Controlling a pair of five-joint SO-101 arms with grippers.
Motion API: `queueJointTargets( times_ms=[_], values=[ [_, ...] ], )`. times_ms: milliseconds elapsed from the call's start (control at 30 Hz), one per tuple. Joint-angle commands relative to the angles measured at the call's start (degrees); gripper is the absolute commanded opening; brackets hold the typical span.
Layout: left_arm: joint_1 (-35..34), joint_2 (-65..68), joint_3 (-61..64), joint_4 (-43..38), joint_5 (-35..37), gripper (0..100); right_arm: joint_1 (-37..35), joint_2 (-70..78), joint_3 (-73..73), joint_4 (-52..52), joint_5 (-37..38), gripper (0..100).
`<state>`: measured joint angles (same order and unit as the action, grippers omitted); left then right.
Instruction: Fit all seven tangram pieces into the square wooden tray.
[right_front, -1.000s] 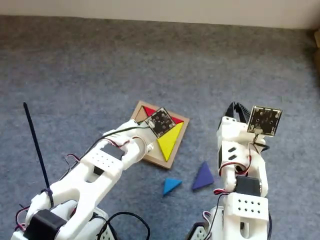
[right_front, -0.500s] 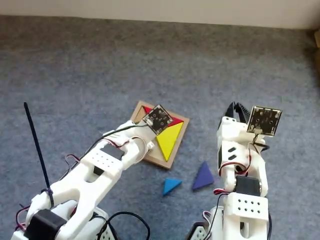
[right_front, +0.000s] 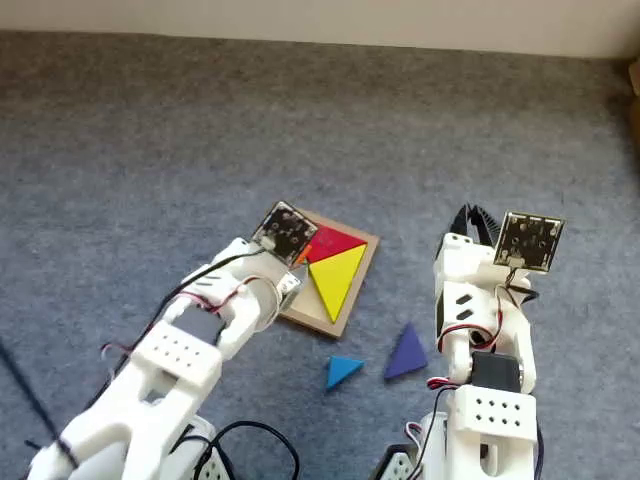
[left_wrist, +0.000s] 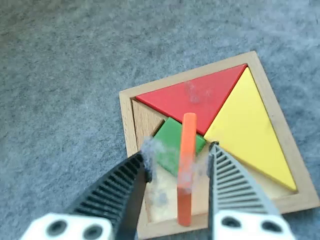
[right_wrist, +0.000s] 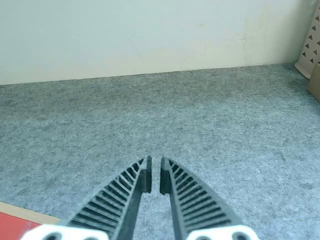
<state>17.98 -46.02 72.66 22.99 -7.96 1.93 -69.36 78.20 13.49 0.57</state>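
— Two pieces off the tray (right_front: 318, 322)?
— Yes, both on the carpet (right_front: 150, 150). The light blue triangle (right_front: 342, 371) lies at the tray's 6 o'clock and the dark blue triangle (right_front: 407, 352) between 4 and 5 o'clock. They are near each other but apart.
— And inside?
— From above, the red triangle (right_front: 335, 243) fills the 1 o'clock side and the yellow triangle (right_front: 338, 278) the 3 o'clock side, their edges touching. The green square (left_wrist: 172, 150) sits by the corner where they meet.
— And the left gripper (left_wrist: 178, 155)?
— Over the tray, jaws spread apart. The orange piece (left_wrist: 186, 200) stands on edge between them, across the green square. Whether a finger touches it, I can't tell.
— And the right gripper (right_wrist: 155, 175)?
— Jaws nearly together with just a slit between them, holding nothing. It is above the carpet at the tray's 3 o'clock.
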Motion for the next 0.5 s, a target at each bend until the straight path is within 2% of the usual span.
queueJointTargets(
  times_ms=[0,167,467],
  values=[
    [-4.97,-8.75,0.22,2.29,4.22,18,0.31,-1.36,-0.57,-4.53,-0.26,4.8],
    [-12.70,-10.15,-0.13,3.16,7.74,18,-0.57,-1.27,-0.57,-4.79,-0.18,4.8],
    [-12.62,2.51,-5.49,3.16,7.65,18,-1.27,-1.27,0.40,-4.97,-0.09,4.8]
  ],
)
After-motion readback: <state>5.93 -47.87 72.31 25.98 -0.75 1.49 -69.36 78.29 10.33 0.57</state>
